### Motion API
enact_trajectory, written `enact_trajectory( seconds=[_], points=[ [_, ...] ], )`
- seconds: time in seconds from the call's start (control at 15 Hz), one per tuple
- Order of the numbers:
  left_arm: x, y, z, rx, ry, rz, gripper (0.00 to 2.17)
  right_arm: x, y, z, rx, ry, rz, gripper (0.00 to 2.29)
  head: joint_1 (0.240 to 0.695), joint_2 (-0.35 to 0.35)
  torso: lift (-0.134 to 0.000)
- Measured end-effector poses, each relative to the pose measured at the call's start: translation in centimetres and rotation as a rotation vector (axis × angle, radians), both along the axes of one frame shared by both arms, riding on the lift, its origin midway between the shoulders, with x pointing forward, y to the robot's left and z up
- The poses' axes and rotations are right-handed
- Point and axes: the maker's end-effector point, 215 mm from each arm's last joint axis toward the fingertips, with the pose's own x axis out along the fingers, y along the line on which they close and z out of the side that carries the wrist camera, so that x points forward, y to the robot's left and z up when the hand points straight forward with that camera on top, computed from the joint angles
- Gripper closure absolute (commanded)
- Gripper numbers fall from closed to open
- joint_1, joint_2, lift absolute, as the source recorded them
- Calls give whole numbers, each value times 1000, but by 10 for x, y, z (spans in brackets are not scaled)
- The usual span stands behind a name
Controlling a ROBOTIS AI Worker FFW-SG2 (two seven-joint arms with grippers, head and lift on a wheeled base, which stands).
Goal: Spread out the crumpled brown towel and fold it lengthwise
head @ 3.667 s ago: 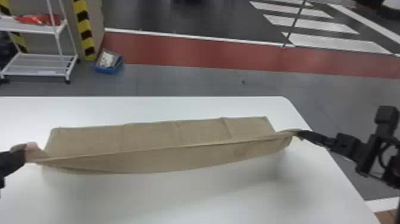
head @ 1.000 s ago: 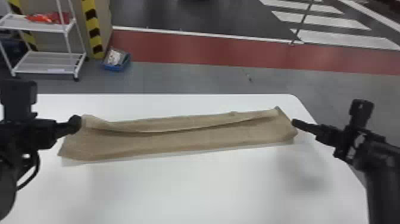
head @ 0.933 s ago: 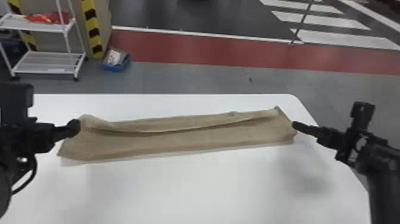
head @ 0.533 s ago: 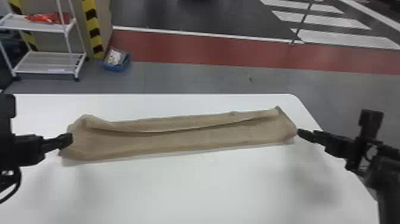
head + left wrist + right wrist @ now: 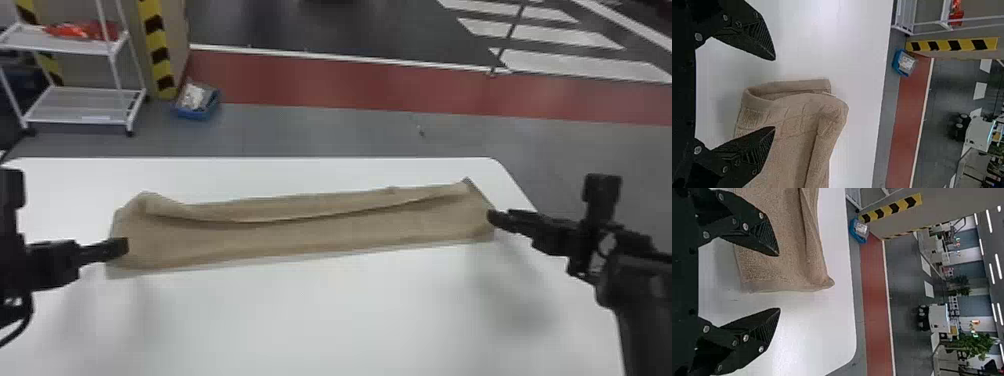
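Lying lengthwise across a smooth white rectangular worktop: one long, flat, brown woven-cloth towel, its right end near the worktop's right edge, its far side set in from the far edge.

Left gripper, black, flat-fingered: spread wide, holding nothing, at the towel's left end. Right gripper, same pattern: spread wide, holding nothing, one finger over the right end, the other past it.

Risks, as judged: at the left end the layers bulge and gape; a shallow bite there may catch the upper layer alone and pull the fold apart. The loose flap along the far side dips mid-length, so uneven pulling could skew it or set a crease. Fingers closing too high at the right end may slip off the cloth.

Surroundings, on the floor beyond the far edge: white metal rack carrying red items; yellow-and-black striped post; small blue bin. None stands in the way. Likely obstruction: the bulge itself.
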Motion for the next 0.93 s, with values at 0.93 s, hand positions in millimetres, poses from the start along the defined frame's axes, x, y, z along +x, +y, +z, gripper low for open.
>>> enact_trajectory(
  seconds=[0.93],
  points=[
    [-37, 20, -22, 2, 167, 20, 1426, -9, 9, 2, 71, 14, 39, 431, 695, -159, -124]
  ],
)
